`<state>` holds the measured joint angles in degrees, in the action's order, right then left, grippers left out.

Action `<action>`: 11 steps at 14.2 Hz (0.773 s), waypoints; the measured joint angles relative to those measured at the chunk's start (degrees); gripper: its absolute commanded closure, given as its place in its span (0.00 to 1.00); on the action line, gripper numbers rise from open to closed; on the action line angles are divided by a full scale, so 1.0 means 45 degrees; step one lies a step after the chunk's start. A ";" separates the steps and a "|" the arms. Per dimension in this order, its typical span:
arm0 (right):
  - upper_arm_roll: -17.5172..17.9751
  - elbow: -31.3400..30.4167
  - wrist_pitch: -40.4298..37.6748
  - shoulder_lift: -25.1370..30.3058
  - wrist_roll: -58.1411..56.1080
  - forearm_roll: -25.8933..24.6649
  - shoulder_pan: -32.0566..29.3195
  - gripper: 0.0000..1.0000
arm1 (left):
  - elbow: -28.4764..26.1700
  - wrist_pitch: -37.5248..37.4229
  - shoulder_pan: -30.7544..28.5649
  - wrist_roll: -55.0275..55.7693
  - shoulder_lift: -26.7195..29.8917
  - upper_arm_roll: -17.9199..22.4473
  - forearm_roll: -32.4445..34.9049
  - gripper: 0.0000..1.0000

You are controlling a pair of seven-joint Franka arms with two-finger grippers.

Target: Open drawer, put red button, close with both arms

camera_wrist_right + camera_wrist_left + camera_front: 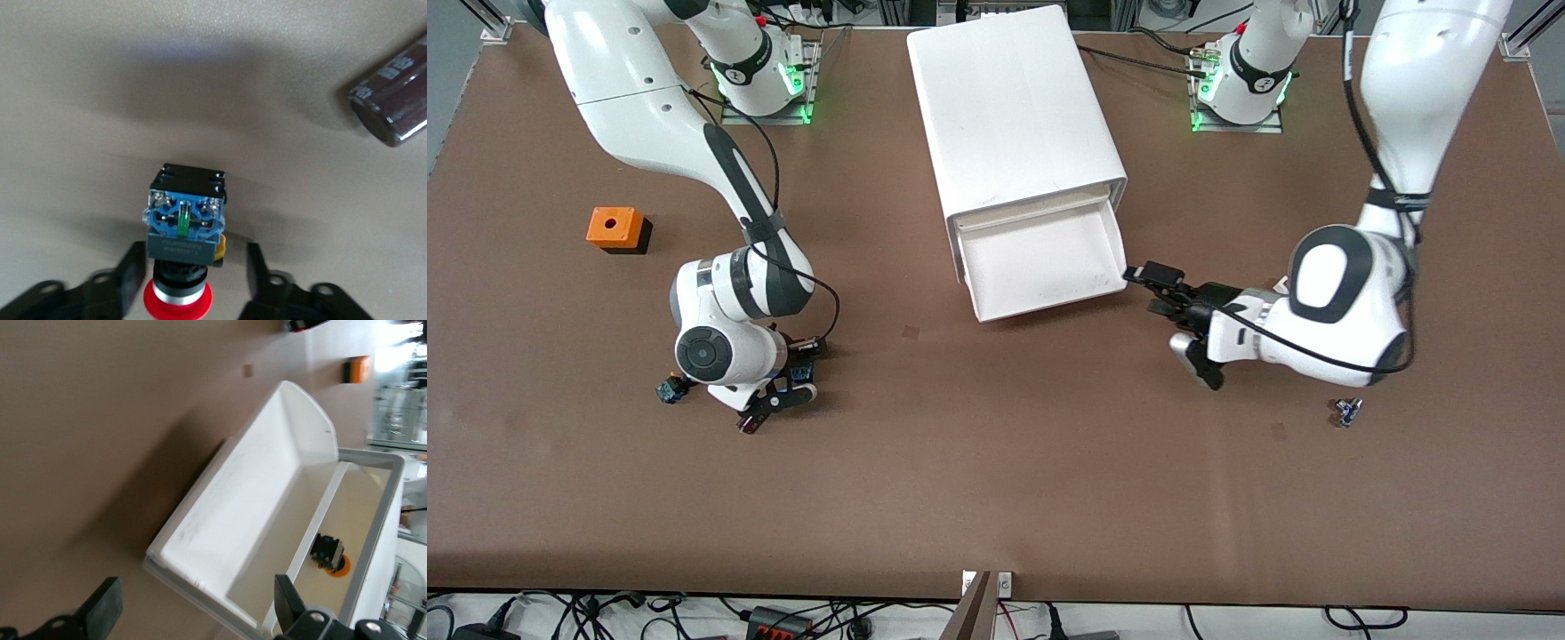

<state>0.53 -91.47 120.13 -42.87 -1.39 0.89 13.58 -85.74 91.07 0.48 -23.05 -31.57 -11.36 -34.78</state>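
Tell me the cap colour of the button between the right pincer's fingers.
Red: the red button shows its round red cap best in the right wrist view.

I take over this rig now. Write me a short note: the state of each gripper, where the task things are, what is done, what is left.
Left gripper: open, beside the front corner of the drawer, holding nothing.
Right gripper: down at the table, fingers on both sides of the red button; a firm grip cannot be confirmed.
Done: the drawer of the cabinet is pulled out.
Left: lift the red button, put it in the drawer, close it with both arms.
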 measured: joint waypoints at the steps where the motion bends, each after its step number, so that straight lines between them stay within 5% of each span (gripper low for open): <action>1: 0.0001 0.0014 0.0002 0.0000 0.0000 0.0000 0.0012 1.00 | 0.0615 -0.0443 -0.0084 0.0967 0.0081 0.0001 0.0980 0.00; 8: 0.0011 0.1729 -0.0026 0.0224 -0.0020 -0.0001 0.0463 1.00 | 0.2853 -0.1309 0.0077 0.4485 0.0110 -0.0098 0.7976 0.00; 11: 0.0042 0.2860 -0.0739 0.0979 -0.0052 0.0001 0.0752 1.00 | 0.3609 -0.1321 0.0003 0.5037 0.0102 0.0006 0.8698 0.00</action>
<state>0.71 -78.60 116.80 -38.46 -1.62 0.90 16.96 -69.50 85.12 0.50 -0.38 -31.11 -11.33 4.36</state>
